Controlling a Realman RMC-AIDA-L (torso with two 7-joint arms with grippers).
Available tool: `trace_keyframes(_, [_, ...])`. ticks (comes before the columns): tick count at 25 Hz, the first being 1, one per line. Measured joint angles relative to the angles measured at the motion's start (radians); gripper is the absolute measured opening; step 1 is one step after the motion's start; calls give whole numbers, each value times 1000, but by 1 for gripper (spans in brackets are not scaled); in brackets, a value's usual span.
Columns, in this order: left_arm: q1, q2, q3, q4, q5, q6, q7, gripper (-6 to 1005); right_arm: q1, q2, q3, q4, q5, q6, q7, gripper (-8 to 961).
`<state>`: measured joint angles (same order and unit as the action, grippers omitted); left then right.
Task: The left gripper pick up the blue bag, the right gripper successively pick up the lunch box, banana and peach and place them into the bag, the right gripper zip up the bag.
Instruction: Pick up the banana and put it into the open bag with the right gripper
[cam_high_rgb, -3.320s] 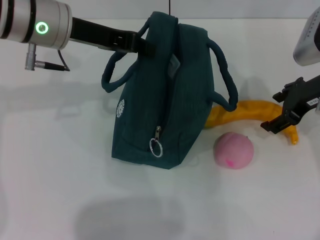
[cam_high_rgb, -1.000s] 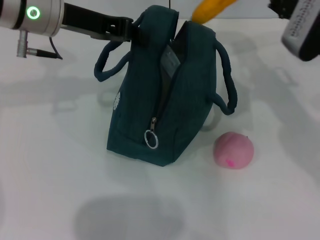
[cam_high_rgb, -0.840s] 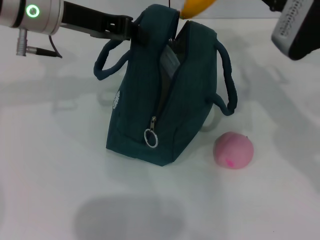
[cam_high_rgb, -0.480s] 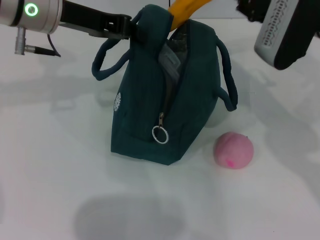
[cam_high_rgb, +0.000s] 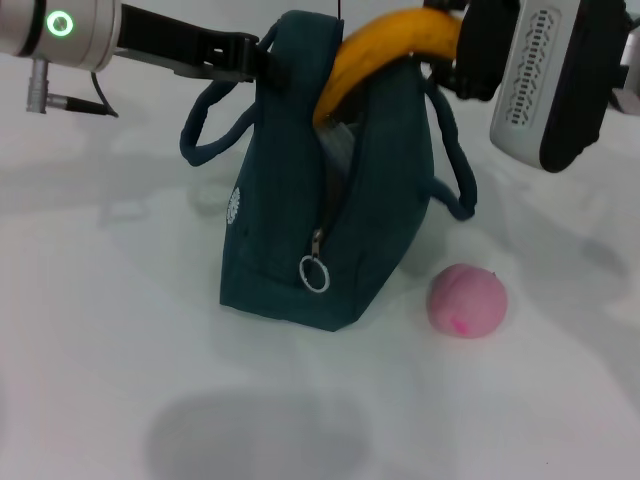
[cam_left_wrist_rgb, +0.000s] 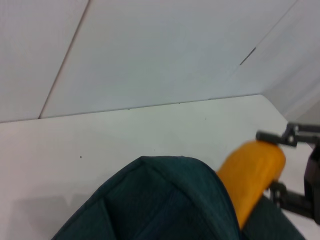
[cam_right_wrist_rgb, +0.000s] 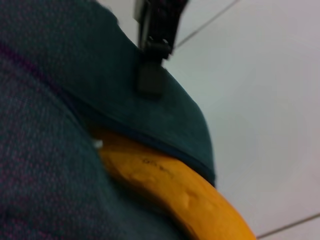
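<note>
left end effector (cam_high_rgb: 262, 58) clenched on blue bag (cam_high_rgb: 340, 220), mid-desk | right end effector (cam_high_rgb: 450, 50) grasping banana (cam_high_rgb: 375, 55), tip in far opening | peach (cam_high_rgb: 467, 301) near-right | risk: banana snags rim, tipping bag

Left gripper (cam_high_rgb: 262, 58), far left, reaches rightward, its fingers clamped on fabric. Right gripper (cam_high_rgb: 440, 40), far right, is raised, its fingers clasping fruit.

The white counter (cam_high_rgb: 120, 300) carried two things. The blue bag (cam_high_rgb: 340, 210) stood upright on it, near the middle and towards the far edge. The peach (cam_high_rgb: 467, 301) lay just beside the bag, on the side of the right edge.
</note>
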<state>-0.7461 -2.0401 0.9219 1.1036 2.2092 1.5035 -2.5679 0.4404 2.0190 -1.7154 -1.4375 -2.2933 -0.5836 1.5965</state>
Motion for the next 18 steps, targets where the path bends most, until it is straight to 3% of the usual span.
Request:
trace_keyframes(6, [2,0,0,-1,1,0,-1,49,0,-1,10,-28,31,-112,-12,458])
trace_keyframes(18, [-13,-4,3,-2,-2,2,-2,49,47,1,51,-15,32,-62,-160,459])
